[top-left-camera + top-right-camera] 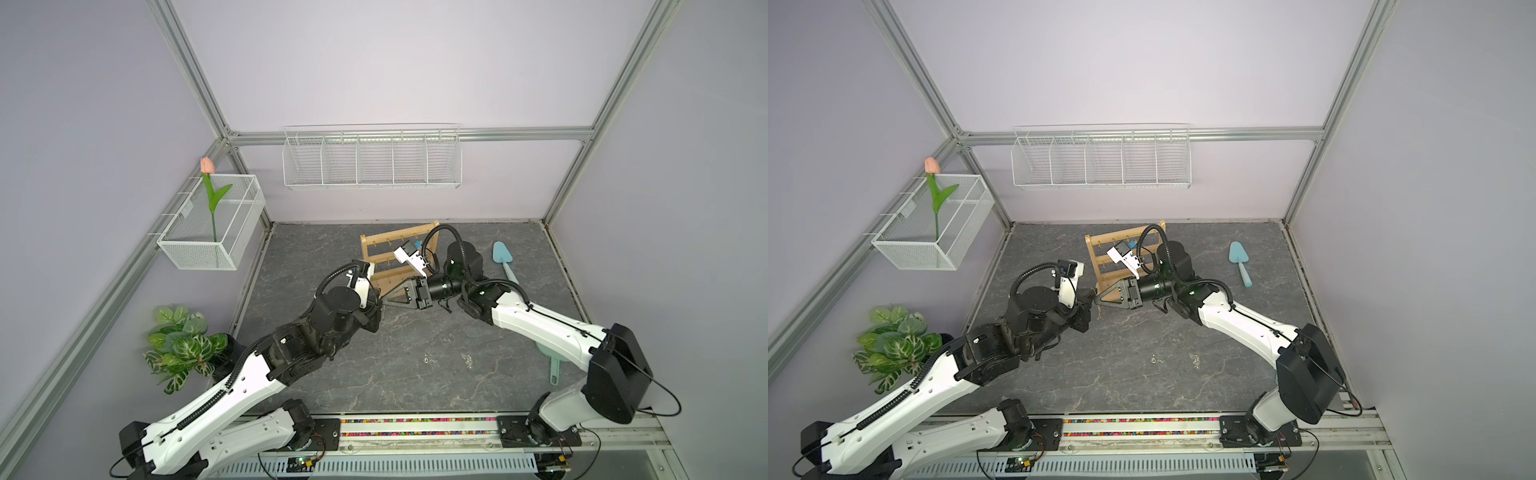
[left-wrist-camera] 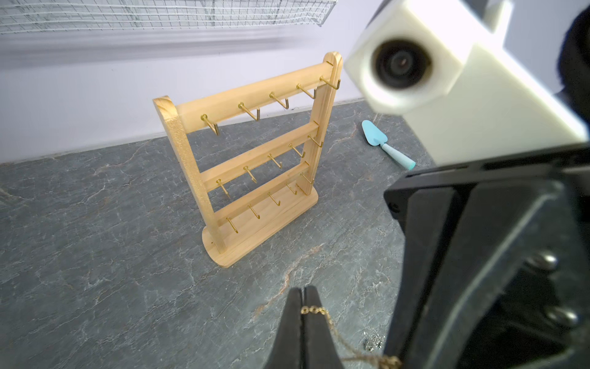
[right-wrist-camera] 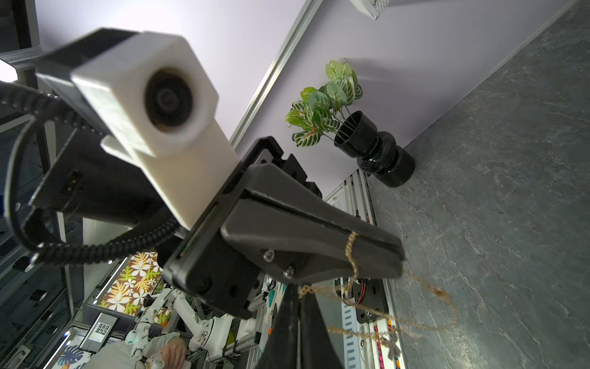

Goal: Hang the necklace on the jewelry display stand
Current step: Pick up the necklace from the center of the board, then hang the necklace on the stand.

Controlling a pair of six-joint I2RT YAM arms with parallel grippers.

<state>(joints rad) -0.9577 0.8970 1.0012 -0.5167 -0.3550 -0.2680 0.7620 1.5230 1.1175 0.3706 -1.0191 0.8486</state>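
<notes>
Left gripper (image 2: pixel 302 292) is clenched on the necklace (image 2: pixel 314 309), a thin gold chain pinched right at the tips. Right gripper (image 3: pixel 298 295) is also clamped on the chain, which sags in a loop between the two. In both top views the grippers meet tip to tip above the grey table (image 1: pixel 415 374), just at 6 o'clock of the jewelry display stand (image 1: pixel 395 257). The stand is upright at 12 o'clock of table centre, apart from both grippers. The necklace is not on any hook (image 2: pixel 252 110). A blue trowel (image 1: pixel 500 255) lies at 3 o'clock of the stand.
</notes>
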